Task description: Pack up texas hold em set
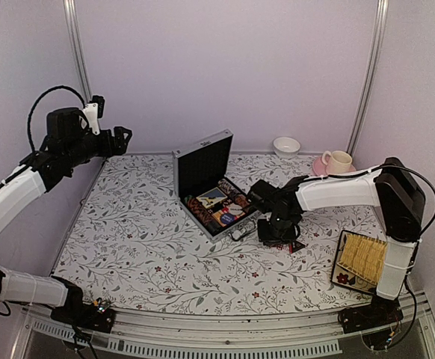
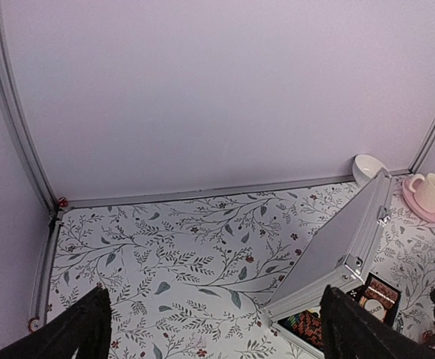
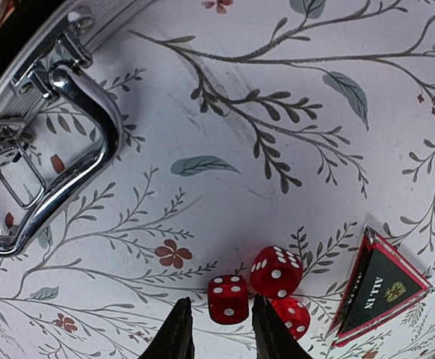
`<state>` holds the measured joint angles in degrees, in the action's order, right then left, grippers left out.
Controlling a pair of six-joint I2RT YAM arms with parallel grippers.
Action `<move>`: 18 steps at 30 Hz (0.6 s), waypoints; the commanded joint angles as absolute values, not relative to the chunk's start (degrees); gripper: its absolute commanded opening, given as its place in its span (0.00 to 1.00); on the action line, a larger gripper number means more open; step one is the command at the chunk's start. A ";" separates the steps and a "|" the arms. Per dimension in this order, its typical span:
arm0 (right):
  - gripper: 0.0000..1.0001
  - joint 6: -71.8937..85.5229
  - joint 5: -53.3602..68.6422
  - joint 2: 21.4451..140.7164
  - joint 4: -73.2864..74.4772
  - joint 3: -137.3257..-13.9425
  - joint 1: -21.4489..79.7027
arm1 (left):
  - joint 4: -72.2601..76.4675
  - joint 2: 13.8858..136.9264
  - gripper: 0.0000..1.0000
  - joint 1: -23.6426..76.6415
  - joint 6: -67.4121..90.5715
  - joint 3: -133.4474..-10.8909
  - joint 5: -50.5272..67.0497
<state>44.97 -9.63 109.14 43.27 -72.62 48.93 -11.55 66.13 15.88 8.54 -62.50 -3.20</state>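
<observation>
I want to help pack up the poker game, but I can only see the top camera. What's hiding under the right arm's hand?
Observer: The right wrist camera shows three red dice on the table. One sits in the gap between the open fingers of the right gripper.
Operator: Is anything else down there?
Observer: A black triangular marker with a red rim lies beside the dice. It reads ALL IN.
Operator: What about the other hand?
Observer: The left wrist camera shows the left gripper wide open, with nothing between its fingers.
</observation>
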 commanded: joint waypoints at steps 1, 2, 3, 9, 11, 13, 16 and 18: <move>0.28 44.06 -11.30 110.65 42.90 -74.69 48.42 | -11.80 65.74 0.97 15.32 8.15 -62.69 -2.63; 0.27 43.92 -11.22 110.80 42.77 -74.78 48.40 | -11.86 65.74 0.97 15.34 8.09 -62.67 -2.59; 0.26 43.87 -11.22 110.90 42.69 -74.80 48.37 | -11.81 65.74 0.97 15.30 8.09 -62.64 -2.55; 0.22 43.57 -10.99 111.43 42.29 -74.84 48.39 | -11.84 65.65 0.97 15.30 8.13 -62.64 -2.30; 0.21 43.68 -10.83 111.40 42.20 -74.72 48.35 | -11.86 65.52 0.97 15.37 8.16 -62.67 -2.34; 0.20 43.76 -10.89 111.36 42.20 -74.55 48.34 | -11.85 65.44 0.97 15.34 8.17 -62.67 -2.36; 0.18 43.78 -11.10 111.36 42.21 -74.44 48.34 | -11.80 65.35 0.97 15.29 8.15 -62.67 -2.21; 0.16 43.77 -11.25 111.31 42.20 -74.52 48.39 | -11.78 65.30 0.97 15.29 8.17 -62.67 -2.10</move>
<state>43.92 -10.04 110.72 42.74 -73.58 48.69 -11.53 66.13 15.88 8.56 -62.50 -2.96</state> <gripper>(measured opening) 0.168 0.970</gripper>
